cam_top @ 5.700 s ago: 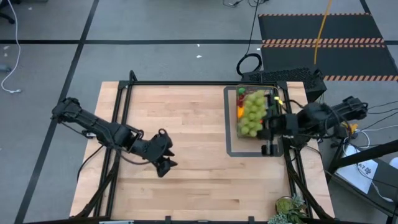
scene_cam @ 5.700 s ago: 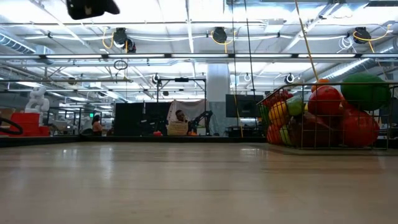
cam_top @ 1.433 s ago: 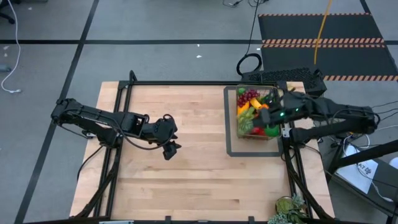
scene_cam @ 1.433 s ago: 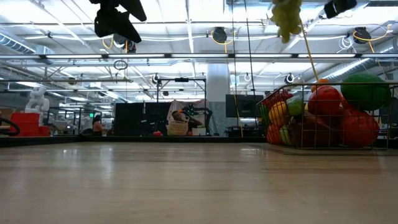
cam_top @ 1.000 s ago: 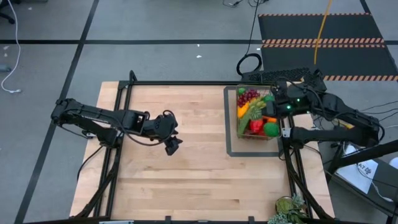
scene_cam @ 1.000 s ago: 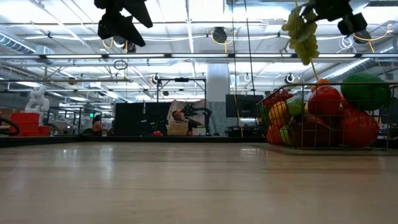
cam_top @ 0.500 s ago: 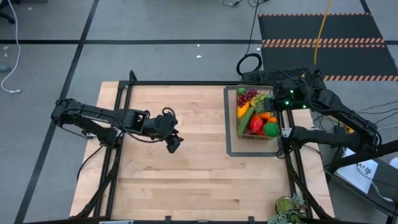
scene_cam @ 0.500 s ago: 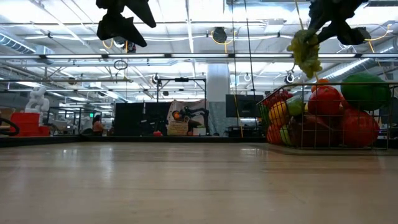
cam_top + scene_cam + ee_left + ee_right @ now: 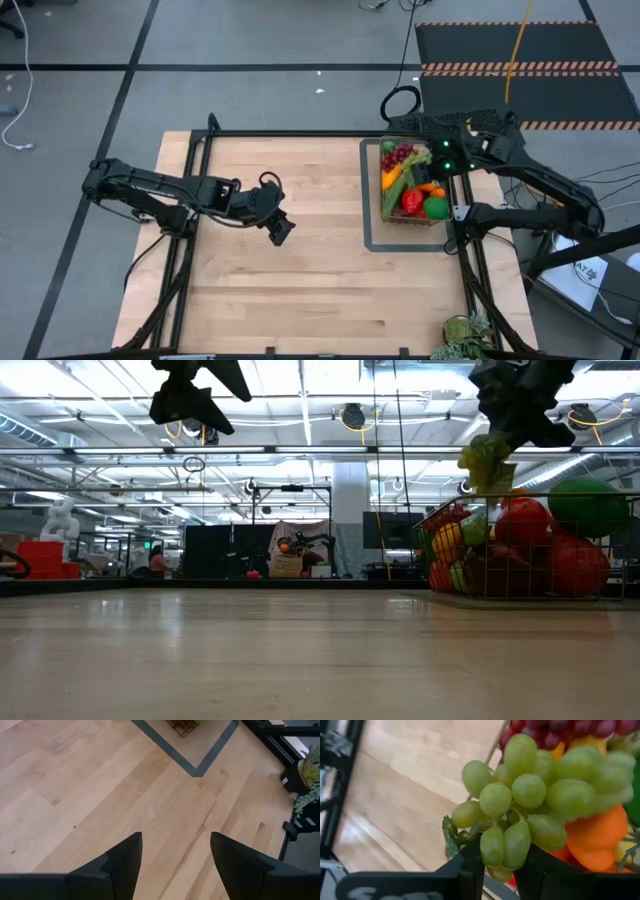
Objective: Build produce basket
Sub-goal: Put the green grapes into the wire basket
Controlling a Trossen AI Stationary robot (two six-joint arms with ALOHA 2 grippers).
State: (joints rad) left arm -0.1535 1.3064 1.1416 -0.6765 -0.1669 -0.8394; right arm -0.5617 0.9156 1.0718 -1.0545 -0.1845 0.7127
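While the basket point(image 9: 411, 185) already sits heaped with fruit at the right side of the table point(image 9: 300, 280), inside a dark tray frame point(image 9: 372, 240), the right gripper point(image 9: 496, 856) hangs above the basket's far end with a bunch of green grapes point(image 9: 540, 795) clenched between its fingers. The hold is high on the bunch, near the stem and a small leaf, so the grapes bulge out past the fingertips. In the low view the grapes point(image 9: 487, 458) dangle just above the basket rim point(image 9: 520, 495), not yet resting on anything. Holding them over the pile rather than beside it looks meant to let them drop onto the top layer, since the basket is about full. Directly under them lie purple grapes point(image 9: 399, 154), something orange point(image 9: 595, 837), a red fruit point(image 9: 411, 201) and a round green one point(image 9: 435, 208).

The left gripper point(image 9: 175, 855) waits well away from the basket, raised over the bare middle of the table, its fingers apart and holding nothing. It seems parked there to stay out of the right arm's way.

The likely next move is a short lowering and release; the risk is the bunch rolling off the heap.
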